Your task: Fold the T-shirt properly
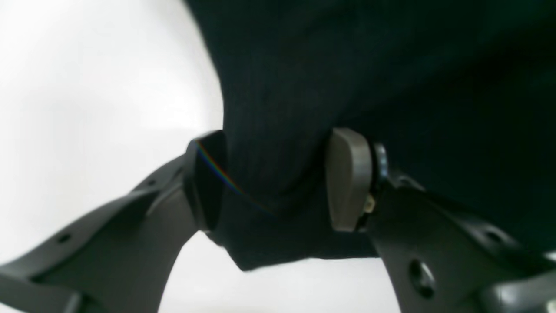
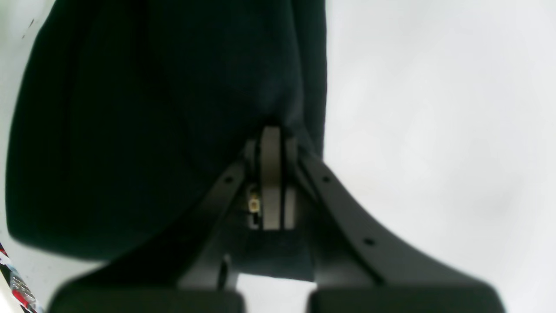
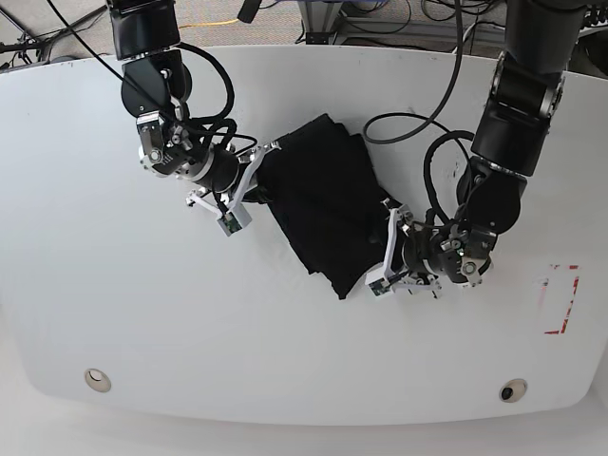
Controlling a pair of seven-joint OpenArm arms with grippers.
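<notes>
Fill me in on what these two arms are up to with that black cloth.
Both arms are working on a black T-shirt that lies bunched into a narrow, roughly folded strip on the white table. The right gripper is shut tight on one edge of the fabric. The left gripper has no fold of the shirt between its pads, which stand fairly wide apart over it. In the base view the arms sit at opposite sides of the shirt.

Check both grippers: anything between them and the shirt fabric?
Nothing visible. The left gripper has nothing between its spread pads; the right gripper is pinched shut on the shirt's edge. Bare white table surrounds the shirt.
</notes>
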